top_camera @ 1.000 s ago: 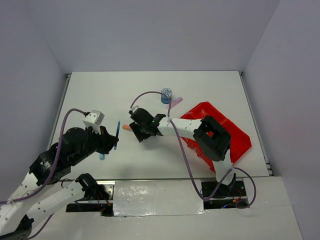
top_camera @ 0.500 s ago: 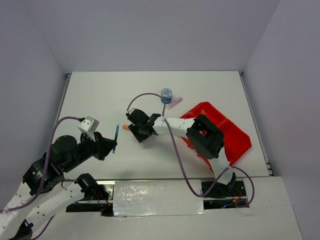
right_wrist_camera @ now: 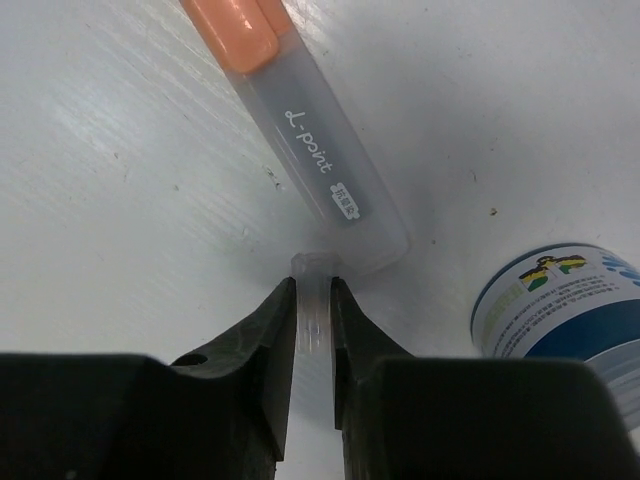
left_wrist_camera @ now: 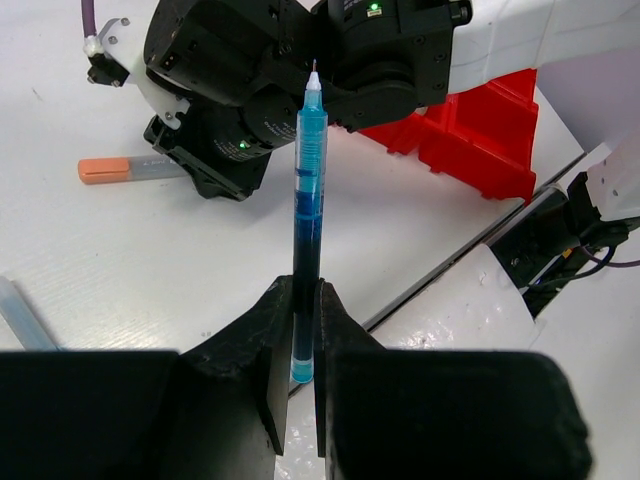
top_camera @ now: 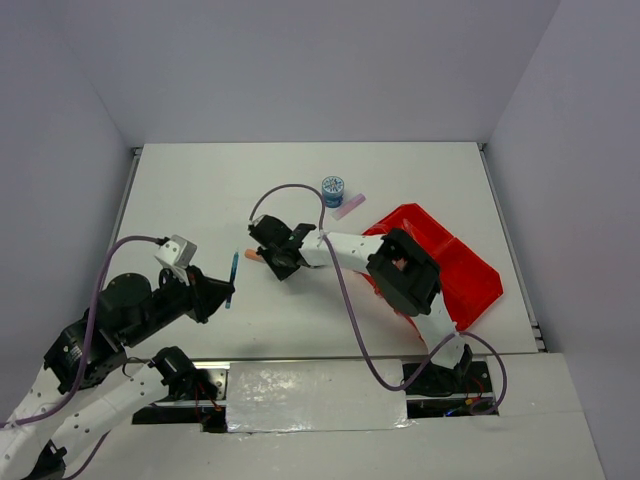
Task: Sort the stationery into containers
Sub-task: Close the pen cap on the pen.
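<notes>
My left gripper (top_camera: 222,292) is shut on a blue pen (top_camera: 232,268) and holds it above the table; in the left wrist view the pen (left_wrist_camera: 307,190) stands up between the fingers (left_wrist_camera: 335,320). My right gripper (top_camera: 264,258) is low over the table at the orange-tipped marker (top_camera: 253,255). In the right wrist view its jaws (right_wrist_camera: 313,305) are shut on a clear pen cap beside the end of the marker (right_wrist_camera: 310,150). A blue-white roll (top_camera: 333,188) and a pink stick (top_camera: 350,206) lie beyond. The red tray (top_camera: 470,275) sits at the right.
A light blue pen (left_wrist_camera: 20,315) lies on the table near my left gripper. The blue-white roll (right_wrist_camera: 565,305) stands close to the right of my right fingers. The right arm's links hang over the tray's left part. The table's near edge (left_wrist_camera: 470,260) runs below the left gripper.
My left arm has drawn back only slightly toward the near left with the blue pen. My right gripper has closed beside the orange-tipped marker's end.
</notes>
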